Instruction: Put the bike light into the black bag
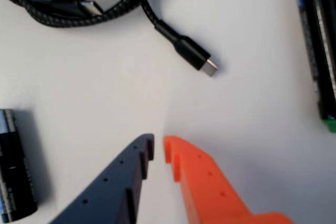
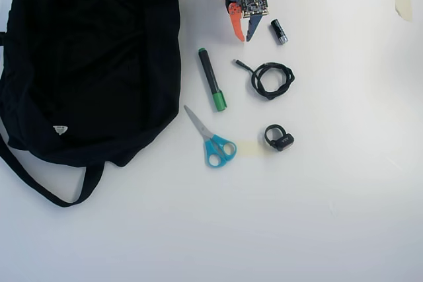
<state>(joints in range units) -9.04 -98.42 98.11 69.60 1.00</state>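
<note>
Up near the top edge of the overhead view, the end effector (image 2: 242, 35) is hanging over bare white table (image 2: 344, 183) with nothing between its fingers; in the wrist view the end effector (image 1: 158, 148) is showing a dark blue finger (image 1: 118, 184) and an orange finger (image 1: 202, 182) with their tips sitting almost together, only a thin slit parting them. Just beside it in the overhead view a small black cylinder (image 2: 279, 32) with a silver end is lying on the table, and the same cylinder (image 1: 14, 163) is showing at the left edge of the wrist view. Slightly farther out, a coiled black cable (image 2: 271, 78) is resting with its plug (image 1: 195, 56) pointing away from the coil. A green-capped black marker (image 2: 211, 79) is lying to the left of the cable in the overhead view, and blue-handled scissors (image 2: 210, 140) are sitting below it. Next to the scissors a pale strip of tape (image 2: 249, 148) is lying flat, and just right of that strip the bike light (image 2: 279, 138) is sitting on the table, well apart from the end effector. Filling the left side of the overhead view, the black bag (image 2: 92, 64) is lying slumped with its long strap trailing below.
</note>
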